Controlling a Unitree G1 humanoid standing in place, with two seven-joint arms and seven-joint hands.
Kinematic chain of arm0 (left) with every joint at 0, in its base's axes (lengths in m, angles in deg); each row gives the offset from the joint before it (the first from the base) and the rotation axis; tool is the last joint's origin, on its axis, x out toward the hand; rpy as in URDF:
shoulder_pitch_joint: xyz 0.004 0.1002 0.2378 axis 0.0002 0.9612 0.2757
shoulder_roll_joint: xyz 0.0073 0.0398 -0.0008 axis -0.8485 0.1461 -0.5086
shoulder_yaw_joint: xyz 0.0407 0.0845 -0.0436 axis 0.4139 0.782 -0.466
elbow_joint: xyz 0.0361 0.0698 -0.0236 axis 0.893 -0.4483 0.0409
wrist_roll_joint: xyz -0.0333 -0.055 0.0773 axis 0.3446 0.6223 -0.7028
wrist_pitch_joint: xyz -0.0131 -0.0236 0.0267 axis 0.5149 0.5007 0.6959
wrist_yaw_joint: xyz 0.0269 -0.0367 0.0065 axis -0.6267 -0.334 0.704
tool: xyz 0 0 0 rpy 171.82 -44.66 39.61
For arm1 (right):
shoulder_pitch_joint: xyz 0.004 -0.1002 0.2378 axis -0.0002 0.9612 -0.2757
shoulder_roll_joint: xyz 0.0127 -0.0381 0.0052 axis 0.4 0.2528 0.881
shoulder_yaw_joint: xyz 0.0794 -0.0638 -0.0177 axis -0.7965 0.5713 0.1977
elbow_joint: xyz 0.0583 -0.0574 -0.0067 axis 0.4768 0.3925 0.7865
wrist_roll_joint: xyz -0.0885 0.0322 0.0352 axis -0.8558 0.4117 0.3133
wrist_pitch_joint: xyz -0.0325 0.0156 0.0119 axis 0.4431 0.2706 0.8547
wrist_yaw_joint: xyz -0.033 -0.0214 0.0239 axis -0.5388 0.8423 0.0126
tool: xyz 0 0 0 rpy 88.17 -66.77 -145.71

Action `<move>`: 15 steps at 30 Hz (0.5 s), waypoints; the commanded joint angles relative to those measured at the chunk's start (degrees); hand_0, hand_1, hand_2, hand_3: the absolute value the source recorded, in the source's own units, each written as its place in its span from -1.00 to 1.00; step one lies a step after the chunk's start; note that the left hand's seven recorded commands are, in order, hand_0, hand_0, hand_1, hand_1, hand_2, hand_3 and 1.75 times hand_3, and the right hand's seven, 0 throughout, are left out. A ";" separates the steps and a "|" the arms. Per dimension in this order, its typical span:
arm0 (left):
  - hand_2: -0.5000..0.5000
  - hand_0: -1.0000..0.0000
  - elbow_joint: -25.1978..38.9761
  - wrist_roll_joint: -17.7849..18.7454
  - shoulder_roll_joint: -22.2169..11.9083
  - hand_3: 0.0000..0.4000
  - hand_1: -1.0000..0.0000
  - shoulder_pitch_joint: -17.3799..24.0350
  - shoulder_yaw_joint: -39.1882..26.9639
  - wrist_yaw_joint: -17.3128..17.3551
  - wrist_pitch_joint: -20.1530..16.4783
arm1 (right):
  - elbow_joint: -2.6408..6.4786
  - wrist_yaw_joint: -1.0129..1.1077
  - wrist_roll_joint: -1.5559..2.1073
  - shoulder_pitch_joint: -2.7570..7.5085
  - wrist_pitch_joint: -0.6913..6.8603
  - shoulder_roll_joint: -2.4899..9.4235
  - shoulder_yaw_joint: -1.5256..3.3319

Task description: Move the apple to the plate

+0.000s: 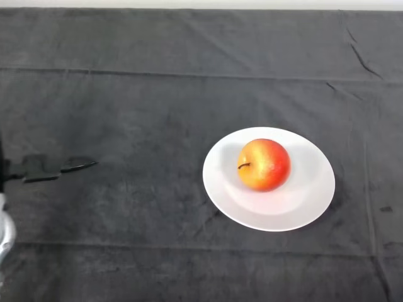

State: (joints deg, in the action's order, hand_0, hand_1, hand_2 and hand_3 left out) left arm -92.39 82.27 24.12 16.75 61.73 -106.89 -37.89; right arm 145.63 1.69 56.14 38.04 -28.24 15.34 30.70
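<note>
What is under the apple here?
The apple sits on the white plate, which rests on the dark cloth. The plate's surface directly beneath the apple is covered.

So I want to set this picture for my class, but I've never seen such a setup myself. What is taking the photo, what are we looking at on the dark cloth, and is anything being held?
The picture comes from a camera on a humanoid robot's head, looking down at the table in front of it, which is covered by a dark cloth. On the cloth, to the right of the middle, lies a round white plate. A red and yellow apple with a short dark stem sits on the plate, a little above its centre. At the left edge you can see the black gripper fingers and a silver-grey sliver of the robot's left arm. Its fingers are open and empty, so nothing is seen being held. The apple lies free on the plate.
</note>
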 commanded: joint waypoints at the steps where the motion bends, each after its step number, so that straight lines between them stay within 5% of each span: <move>1: 0.00 1.00 3.10 0.68 -3.03 -1.00 1.00 2.30 -2.56 -0.88 0.39 | 0.00 -0.14 -0.53 -0.46 0.00 -1.04 -0.55; 15: 0.00 1.00 6.03 3.77 -4.25 -1.00 1.00 8.30 -14.53 -1.80 1.78 | -0.14 -0.23 -0.52 -0.41 0.02 -0.99 -0.55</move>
State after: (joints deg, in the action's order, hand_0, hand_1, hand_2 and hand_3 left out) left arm -89.05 85.69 23.97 22.62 47.98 -107.98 -37.25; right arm 145.63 1.67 56.14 38.04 -28.24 15.34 30.71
